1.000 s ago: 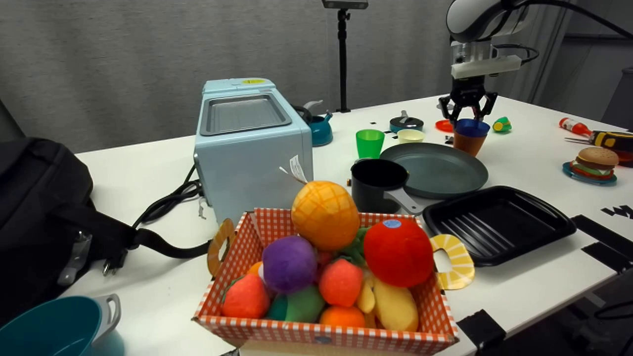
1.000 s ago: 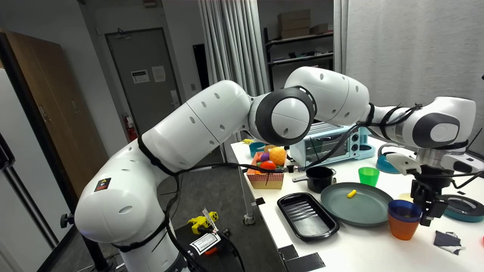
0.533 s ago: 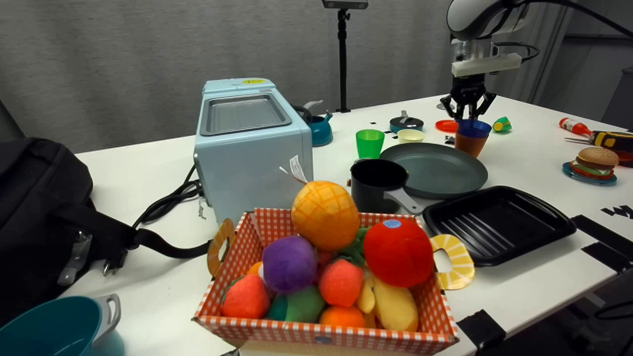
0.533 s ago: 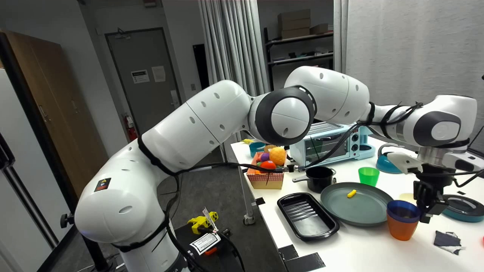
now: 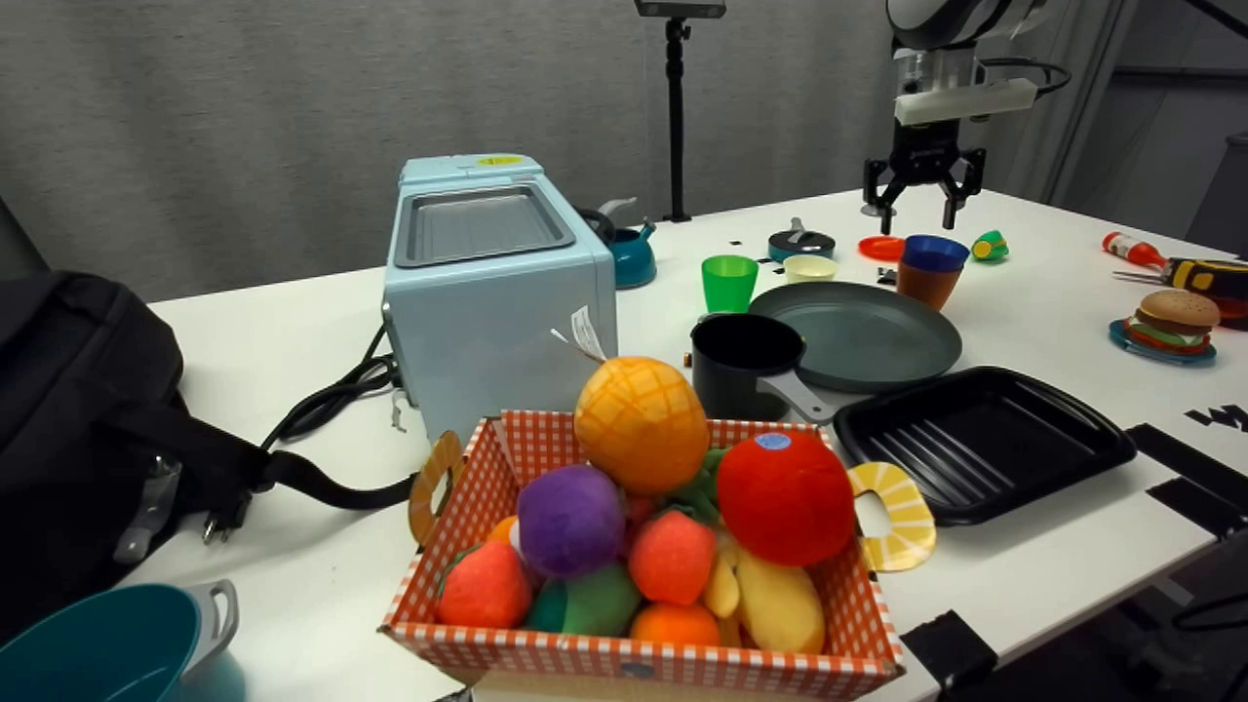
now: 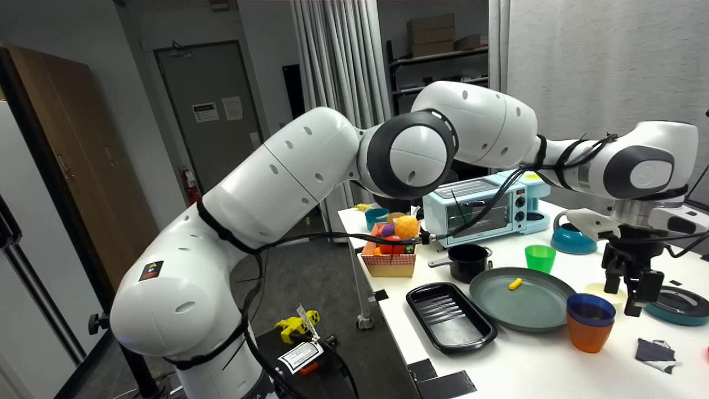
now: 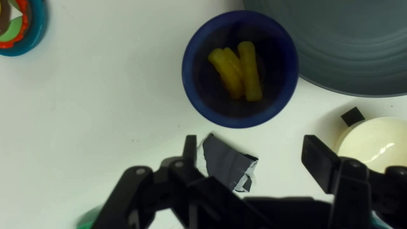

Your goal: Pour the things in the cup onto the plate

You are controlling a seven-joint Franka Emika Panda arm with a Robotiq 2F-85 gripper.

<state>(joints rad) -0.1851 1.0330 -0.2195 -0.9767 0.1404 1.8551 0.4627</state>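
Grey door (image 6: 207, 145), wooden cabinet (image 6: 83, 138), grey curtains (image 6: 329, 66), dark floor (image 6: 310, 277)

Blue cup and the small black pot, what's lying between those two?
Between them lies the dark grey plate, as both exterior views show; in an exterior view a small yellow piece shows on it.
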